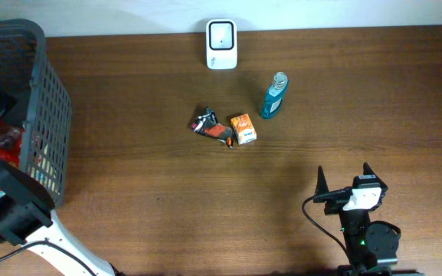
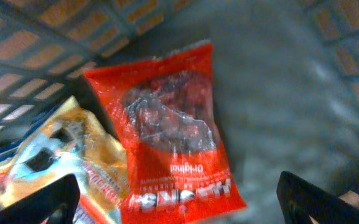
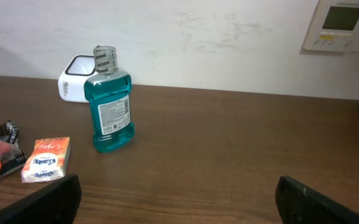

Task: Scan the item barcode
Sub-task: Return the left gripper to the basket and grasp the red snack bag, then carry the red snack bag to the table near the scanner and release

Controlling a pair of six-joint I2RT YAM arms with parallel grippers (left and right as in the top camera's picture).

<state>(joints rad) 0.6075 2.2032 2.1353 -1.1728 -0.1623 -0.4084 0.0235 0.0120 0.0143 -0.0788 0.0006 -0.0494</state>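
Fronting a white wall (image 3: pixel 229 43), brown wooden table (image 3: pixel 229 155); left gripper (image 2: pixel 179 200) and right gripper (image 3: pixel 178 198) splayed, empty.

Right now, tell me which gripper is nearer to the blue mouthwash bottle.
Right. The right gripper sits open short of the mouthwash bottle, back toward the robot's base and slightly right. The left gripper is far across, down in the basket over a red snack bag.

We see a dark brown wooden table (image 1: pixel 144 207) with visible grain, evenly lit. Behind its far edge stands a plain white wall (image 3: pixel 229 43) with faint scuffs. On it, at upper right, hangs a pale control panel (image 3: pixel 342 25) with a small screen.
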